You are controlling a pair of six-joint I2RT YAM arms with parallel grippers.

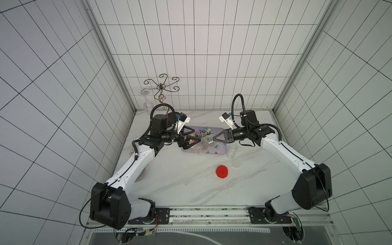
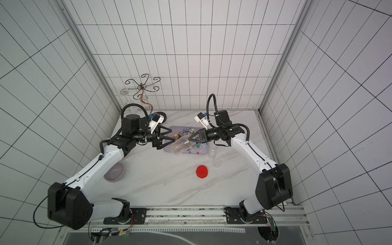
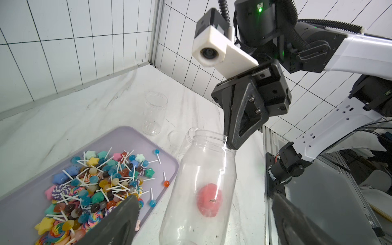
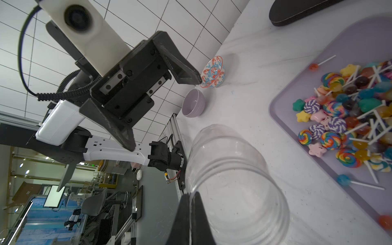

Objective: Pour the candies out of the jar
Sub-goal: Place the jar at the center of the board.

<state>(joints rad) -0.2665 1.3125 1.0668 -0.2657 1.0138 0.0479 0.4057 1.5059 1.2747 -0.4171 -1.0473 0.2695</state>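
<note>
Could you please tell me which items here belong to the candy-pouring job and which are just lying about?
Job: tilted clear plastic jar, rim pinched in the right gripper; multicoloured candies; lilac rectangular tray holding them.
Lying about: red round lid; upright empty clear jar; lilac bowl; red-and-blue patterned bowl; brown wire stand; clear wine glass.

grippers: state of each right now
Left gripper: open, holding nothing.
Right gripper: shut on the jar, pinching its rim.
</note>
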